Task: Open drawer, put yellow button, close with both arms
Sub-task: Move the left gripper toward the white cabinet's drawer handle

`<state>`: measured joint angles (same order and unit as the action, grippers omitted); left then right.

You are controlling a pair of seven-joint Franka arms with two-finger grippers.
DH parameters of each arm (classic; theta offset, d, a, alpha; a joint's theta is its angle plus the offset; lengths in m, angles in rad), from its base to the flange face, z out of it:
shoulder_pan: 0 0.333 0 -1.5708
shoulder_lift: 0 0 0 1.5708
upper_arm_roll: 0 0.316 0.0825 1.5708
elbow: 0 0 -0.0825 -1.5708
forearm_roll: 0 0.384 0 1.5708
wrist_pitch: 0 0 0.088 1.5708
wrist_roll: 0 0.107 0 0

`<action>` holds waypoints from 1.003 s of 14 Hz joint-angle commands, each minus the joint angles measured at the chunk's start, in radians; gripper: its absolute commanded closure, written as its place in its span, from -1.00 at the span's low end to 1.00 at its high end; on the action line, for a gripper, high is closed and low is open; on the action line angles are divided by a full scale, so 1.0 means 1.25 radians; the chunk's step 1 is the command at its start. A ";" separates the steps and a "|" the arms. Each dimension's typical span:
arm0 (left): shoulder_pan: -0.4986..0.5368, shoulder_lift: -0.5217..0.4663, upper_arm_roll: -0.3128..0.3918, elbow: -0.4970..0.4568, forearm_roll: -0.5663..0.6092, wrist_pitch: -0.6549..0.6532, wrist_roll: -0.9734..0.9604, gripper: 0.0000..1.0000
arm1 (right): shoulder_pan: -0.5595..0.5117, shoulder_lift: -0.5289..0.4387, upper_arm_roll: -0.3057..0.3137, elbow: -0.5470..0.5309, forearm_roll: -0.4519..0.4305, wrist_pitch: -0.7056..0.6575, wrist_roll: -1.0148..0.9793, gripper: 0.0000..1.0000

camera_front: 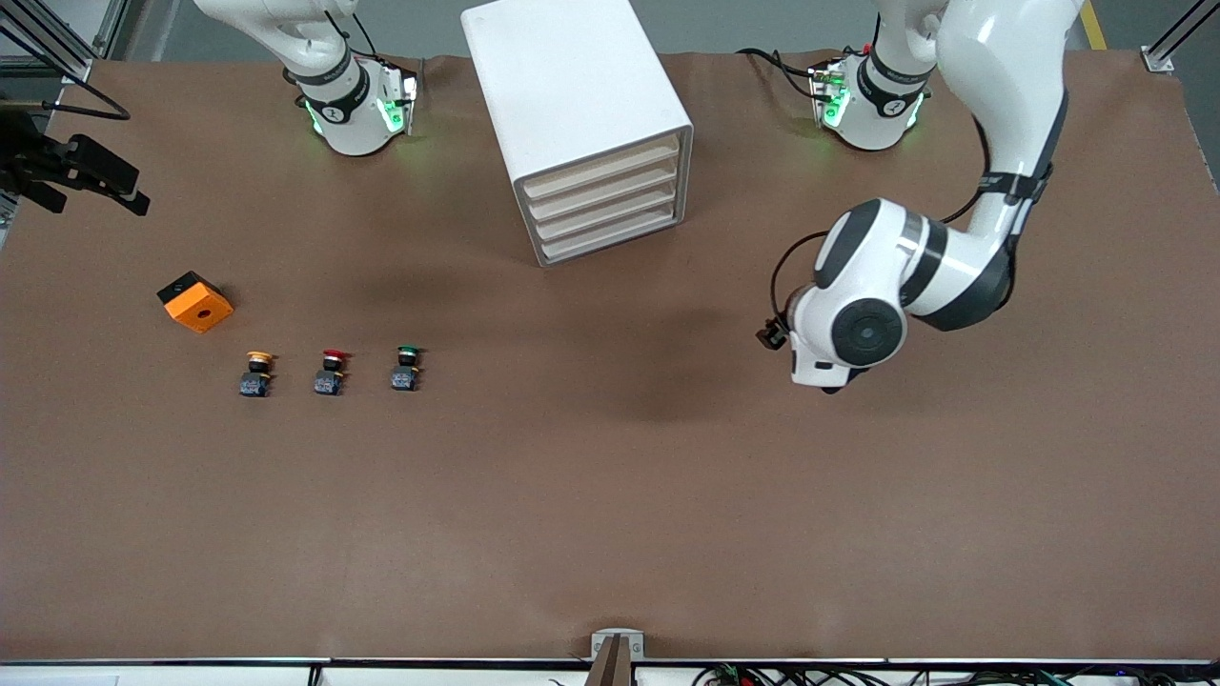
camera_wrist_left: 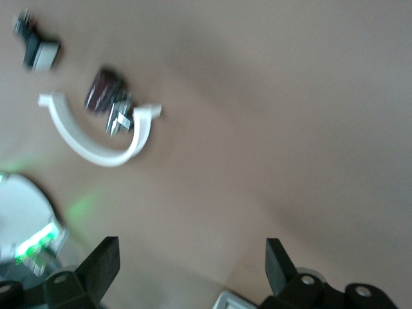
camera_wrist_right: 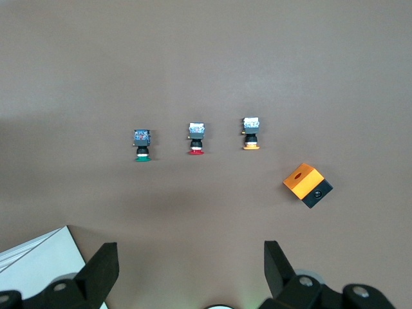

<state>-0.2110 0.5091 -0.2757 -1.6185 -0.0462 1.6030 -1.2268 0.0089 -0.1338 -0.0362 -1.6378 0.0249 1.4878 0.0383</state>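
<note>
The yellow button (camera_front: 257, 372) stands on the table toward the right arm's end, at the end of a row with a red-capped and a green-capped button. The right wrist view looks down on the yellow button (camera_wrist_right: 251, 133) from high up, and my right gripper (camera_wrist_right: 190, 264) is open and empty. The white cabinet (camera_front: 581, 124) stands between the arm bases with every drawer (camera_front: 605, 205) shut. The left arm's hand (camera_front: 843, 329) hangs over bare table toward its own end. My left gripper (camera_wrist_left: 191, 261) is open with nothing between its fingers.
The red button (camera_front: 331, 372) and green button (camera_front: 406, 368) stand beside the yellow one. An orange and black box (camera_front: 195, 302) lies farther from the front camera than that row. A white curved bracket (camera_wrist_left: 96, 138) with a plug lies near the left arm's base.
</note>
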 commanded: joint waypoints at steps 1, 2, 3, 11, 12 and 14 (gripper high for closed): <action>0.006 0.098 -0.030 0.123 -0.048 -0.099 -0.127 -1.00 | 0.004 -0.017 -0.003 -0.013 0.006 -0.002 0.005 -1.00; 0.004 0.117 -0.041 0.142 -0.055 -0.132 -0.173 -1.00 | 0.004 -0.018 -0.003 -0.013 0.006 -0.004 0.016 -1.00; 0.006 0.129 -0.053 0.151 -0.070 -0.159 -0.198 -1.00 | 0.005 -0.018 -0.002 -0.013 0.006 -0.005 0.026 -1.00; 0.008 0.178 -0.053 0.155 -0.201 -0.302 -0.481 -1.00 | 0.004 -0.017 -0.003 -0.013 0.001 -0.006 0.026 -1.00; 0.009 0.181 -0.053 0.155 -0.229 -0.310 -0.512 -1.00 | 0.004 -0.018 -0.002 -0.013 0.001 -0.006 0.026 -1.00; 0.008 0.195 -0.053 0.155 -0.284 -0.312 -0.557 -1.00 | 0.005 -0.017 -0.002 -0.011 0.001 -0.005 0.026 -1.00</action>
<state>-0.2083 0.7198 -0.3311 -1.4556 -0.3467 1.2420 -1.8628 0.0089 -0.1338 -0.0364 -1.6380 0.0248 1.4822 0.0537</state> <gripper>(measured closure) 0.000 0.000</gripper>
